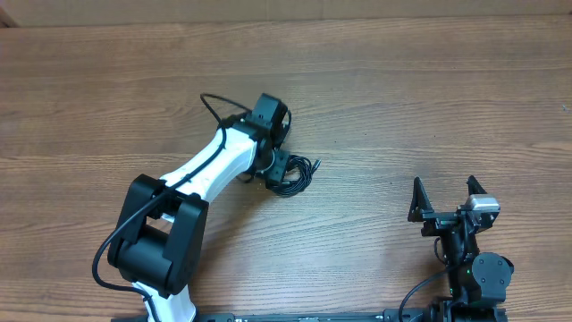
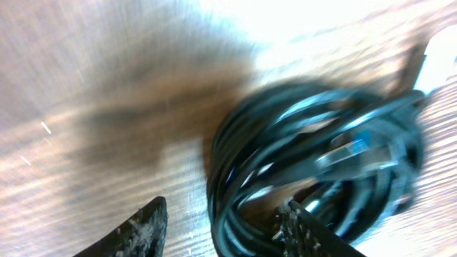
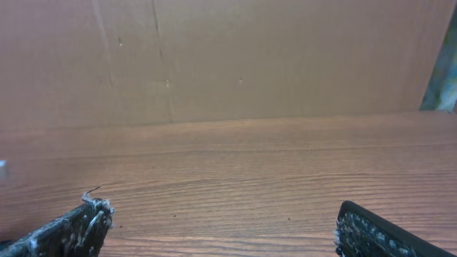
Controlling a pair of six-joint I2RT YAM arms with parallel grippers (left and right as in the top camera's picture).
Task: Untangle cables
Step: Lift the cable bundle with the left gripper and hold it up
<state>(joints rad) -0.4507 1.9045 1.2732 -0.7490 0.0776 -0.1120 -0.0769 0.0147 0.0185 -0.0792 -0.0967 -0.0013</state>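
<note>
The cables [image 1: 301, 173] lie as one black coiled bundle on the wooden table just right of my left wrist. In the left wrist view the cables [image 2: 314, 164] fill the right half, blurred, with a plug end showing inside the loops. My left gripper [image 2: 225, 230] points down over the bundle's edge, also seen from overhead as the left gripper [image 1: 280, 166]. Its jaws stand apart: the right finger sits inside the coil, the left finger on bare wood with a gap to the strands. My right gripper [image 1: 444, 193] stands wide open and holds nothing, far from the cables.
Brown cardboard backs the table [image 3: 235, 164] in the right wrist view. The left arm's own thick black wire [image 1: 214, 105] loops above its white forearm. The right gripper [image 3: 221, 230] looks over bare wood.
</note>
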